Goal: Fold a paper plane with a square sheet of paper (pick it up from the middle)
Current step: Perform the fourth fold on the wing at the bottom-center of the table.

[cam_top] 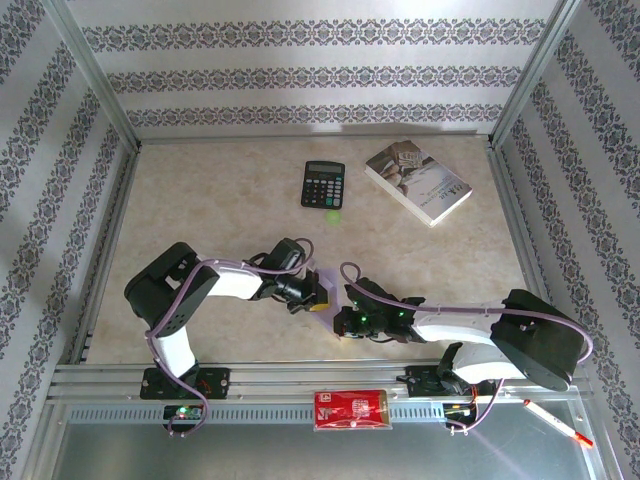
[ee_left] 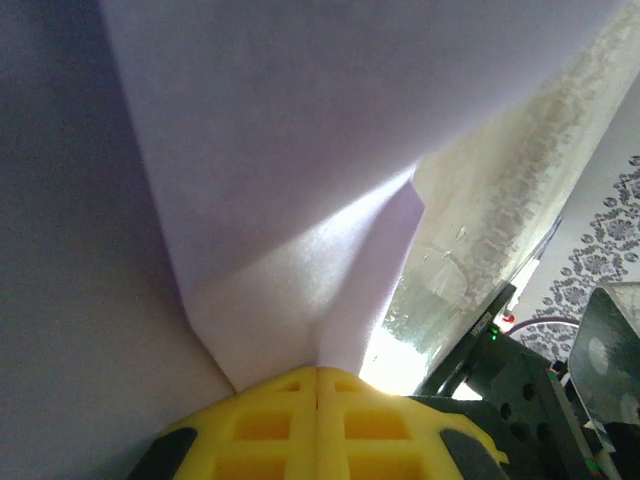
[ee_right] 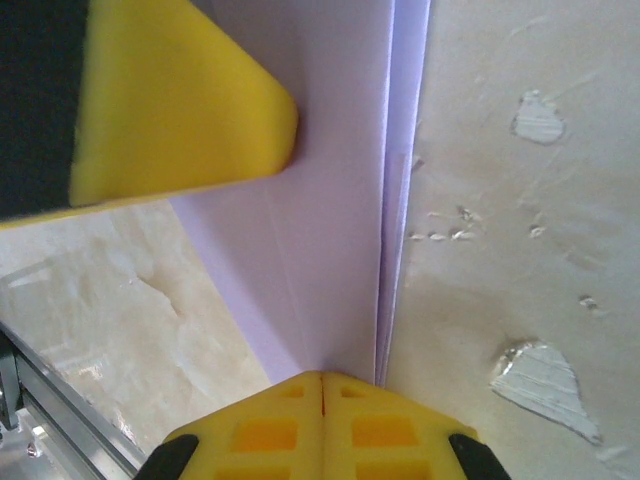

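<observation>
The left arm (cam_top: 185, 300) and right arm (cam_top: 455, 325) share white links, bulky black joint housings and looping lilac cables (cam_top: 345, 268); the fingers (ee_right: 270, 430) are yellow with moulded square recesses.

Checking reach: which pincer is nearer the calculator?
Left. The left pincer sits on the near side of the calculator; the right pincer is farther off, nearer the robot.

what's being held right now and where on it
The square sheet of paper, part folded: left tool looks shut on a raised fold; right tool is shut at its folded edge, pinching or pressing unclear.
</observation>
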Available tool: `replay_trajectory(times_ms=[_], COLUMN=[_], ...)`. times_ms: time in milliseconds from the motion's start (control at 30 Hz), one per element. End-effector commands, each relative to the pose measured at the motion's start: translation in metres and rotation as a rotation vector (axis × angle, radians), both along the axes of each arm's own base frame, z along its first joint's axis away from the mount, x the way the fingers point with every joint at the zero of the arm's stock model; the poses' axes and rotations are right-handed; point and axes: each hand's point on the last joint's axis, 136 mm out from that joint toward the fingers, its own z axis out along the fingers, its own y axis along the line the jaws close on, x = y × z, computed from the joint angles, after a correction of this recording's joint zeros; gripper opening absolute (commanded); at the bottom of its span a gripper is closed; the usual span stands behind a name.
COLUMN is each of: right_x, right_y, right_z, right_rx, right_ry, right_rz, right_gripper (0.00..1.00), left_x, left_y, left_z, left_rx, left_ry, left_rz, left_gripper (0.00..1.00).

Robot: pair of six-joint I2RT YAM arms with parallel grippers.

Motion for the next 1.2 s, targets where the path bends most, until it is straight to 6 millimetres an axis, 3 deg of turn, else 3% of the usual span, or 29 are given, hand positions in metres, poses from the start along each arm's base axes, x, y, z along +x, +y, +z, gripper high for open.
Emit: replay_trajectory(times_ms=[0,300,833,1000,1167], right_x=[-0.044,-0.045,-0.046,-0.042,-0.029], right_y=[-0.075,-0.080,-0.085,-0.081,-0.063], right_z=[-0.056,-0.057,-0.055,-0.049,-0.033], right_rx=[-0.339,-0.368,-0.388,-0.368,-0.317], right_ry=[0.167,0.171,0.164,0.134,0.080], right_rz=[0.003,0.012,0.028,0.038,0.058], right_gripper=[0.00,0.00,0.00,0.00,0.00], left_x=[0.029,0.052,0.116,0.138,0.139], left_y=[0.022,0.034,0.060,0.070,0.080], left_z=[-0.017,-0.017,-0.016,0.005,0.024], left_rx=[0.082,0.095,0.102,0.094,0.119], left_ry=[-0.048,-0.066,-0.118,-0.186,-0.237], left_rz=[0.064,0.079,0.187,0.220,0.227], left_gripper=[0.00,0.00,0.00,0.03,0.07])
